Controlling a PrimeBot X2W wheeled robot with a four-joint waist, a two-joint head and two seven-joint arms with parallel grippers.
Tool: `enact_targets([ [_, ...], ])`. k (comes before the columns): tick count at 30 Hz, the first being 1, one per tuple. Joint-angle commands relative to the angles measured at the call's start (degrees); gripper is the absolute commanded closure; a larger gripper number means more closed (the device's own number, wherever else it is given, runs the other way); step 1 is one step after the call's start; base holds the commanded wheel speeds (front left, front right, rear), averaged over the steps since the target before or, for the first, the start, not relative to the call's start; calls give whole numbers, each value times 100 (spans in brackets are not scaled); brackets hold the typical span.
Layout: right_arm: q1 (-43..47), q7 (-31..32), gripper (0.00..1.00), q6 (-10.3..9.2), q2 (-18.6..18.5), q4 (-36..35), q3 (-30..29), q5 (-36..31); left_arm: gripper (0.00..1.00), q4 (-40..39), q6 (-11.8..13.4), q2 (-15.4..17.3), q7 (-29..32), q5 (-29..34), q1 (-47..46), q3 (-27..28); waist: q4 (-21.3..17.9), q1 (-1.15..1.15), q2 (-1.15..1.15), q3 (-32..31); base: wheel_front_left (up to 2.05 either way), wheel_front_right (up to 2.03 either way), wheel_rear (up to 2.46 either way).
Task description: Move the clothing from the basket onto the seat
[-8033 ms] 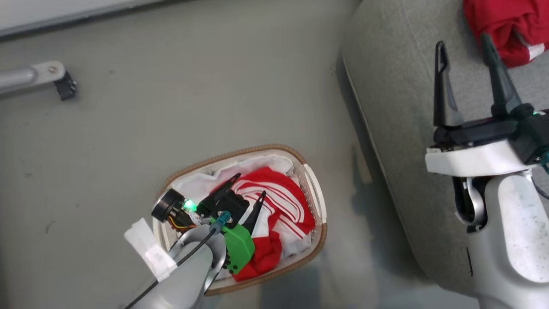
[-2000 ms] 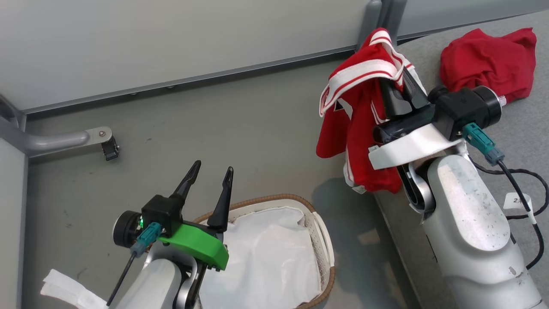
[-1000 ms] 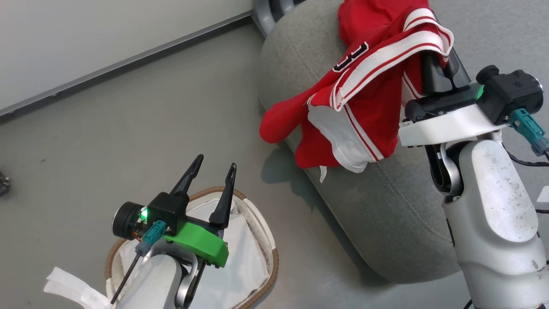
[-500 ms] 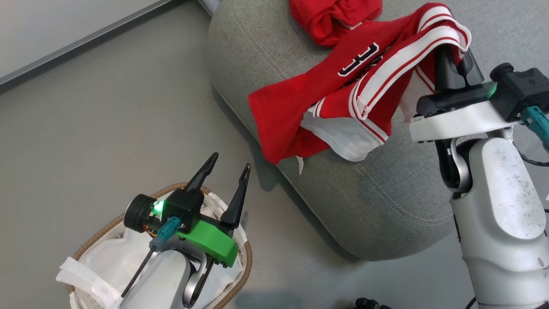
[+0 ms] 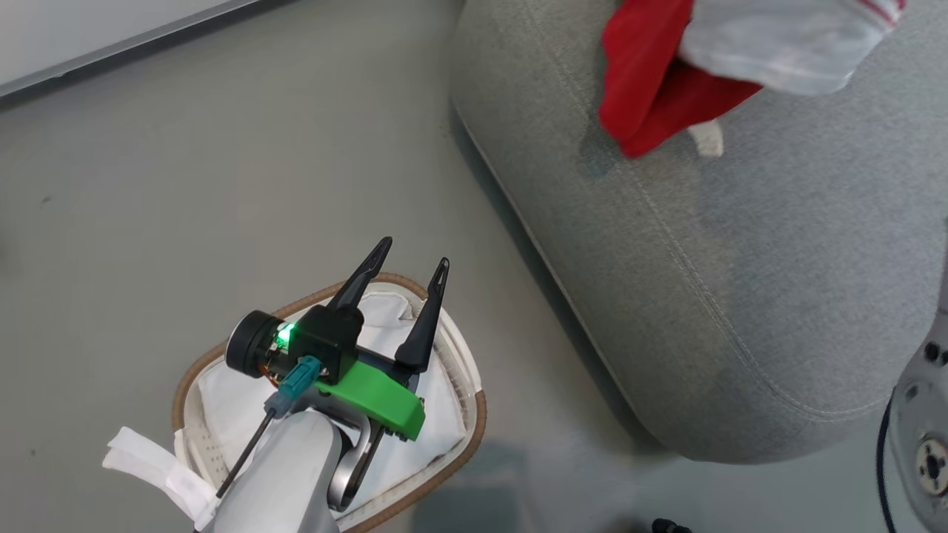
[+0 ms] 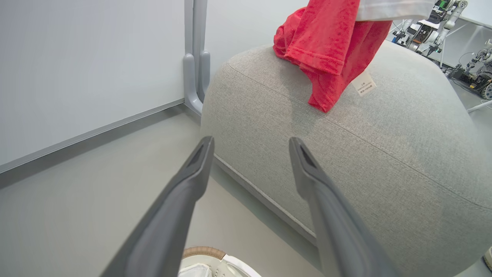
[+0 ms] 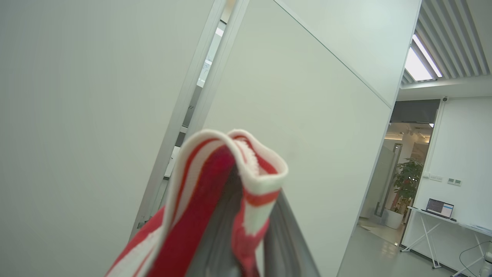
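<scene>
Head view: the basket (image 5: 474, 414) now holds just its white liner (image 5: 222, 392). The striped red clothing (image 5: 652, 96) that lay in it eight seconds ago hangs above the seat (image 5: 740, 281), near its left edge. The left gripper (image 5: 415, 252) hovers over the basket, fingers spread wide and empty.

Left wrist view: the clothing's lowest corner appears to touch the seat's top.

Right wrist view: the right gripper (image 7: 251, 215) is pinched tight on the white-and-red trim.

With the basket emptied, probably only lowering and letting go remains.
</scene>
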Motion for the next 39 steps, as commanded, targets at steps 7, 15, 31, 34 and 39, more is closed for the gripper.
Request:
enact_targets([
  [7, -1097, 29, 100, -8, -761, 996, -773, -374, 0, -111, -40, -86, -2, -5, -244, -72, 858, 0, -1, 521, 0, 0, 0],
  [15, -788, 2, 100, -8, -1068, 1823, -1123, -716, 0, -270, -46, -86, -2, 124, -433, -189, 1211, 0, -1, 1033, 0, 0, 0],
  [31, 647, -4, 78, -8, -567, 1990, -1579, -1072, 0, -215, -17, -13, -2, 158, -557, -281, 1177, 0, -1, 1292, 0, 0, 0],
  [34, 814, -4, 0, -8, -529, 1955, -1508, -1035, 0, -194, -23, 1, -2, 125, -543, -284, 1089, 0, -1, 1200, 0, 0, 0],
  [39, 1274, -5, 0, -9, -409, 1667, -1288, -785, 0, -187, -38, -11, -2, 44, -466, -291, 962, 0, -1, 984, 0, 0, 0],
])
